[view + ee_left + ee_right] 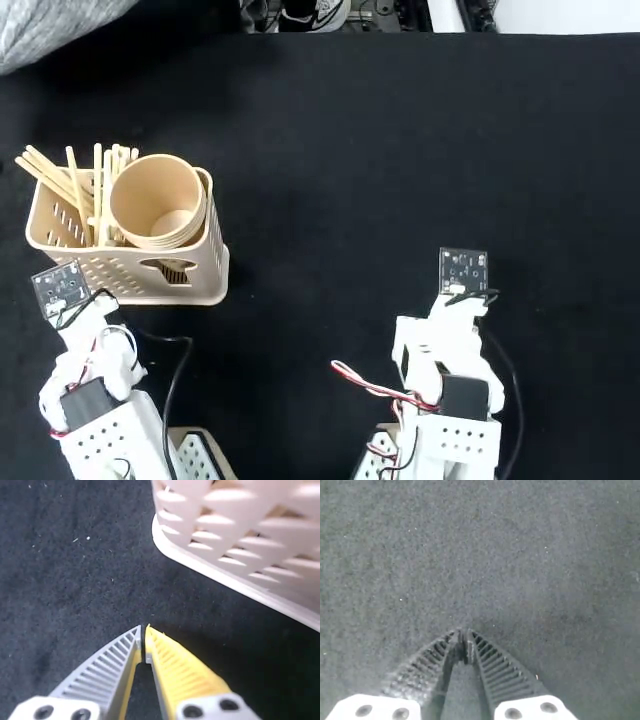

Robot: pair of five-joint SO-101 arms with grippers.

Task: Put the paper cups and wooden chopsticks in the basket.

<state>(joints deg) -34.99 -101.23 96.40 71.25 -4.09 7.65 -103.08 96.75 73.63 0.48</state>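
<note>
Paper cups (pixel 157 205) sit nested in the basket (pixel 120 272) at the left of the black bench (pixel 400 140), and the wooden chopsticks (pixel 72 180) stand beside them in it. My left pincer (pixel 144 632) is clenched on nothing, near the basket's wall. My right pincer (pixel 464 635) is likewise clenched and empty over bare bench, well apart from the basket.

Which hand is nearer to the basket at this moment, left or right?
Left. The left hand is shut just beside the basket, near its base, not touching it. The right hand is shut over the black cloth, well away from the basket.
</note>
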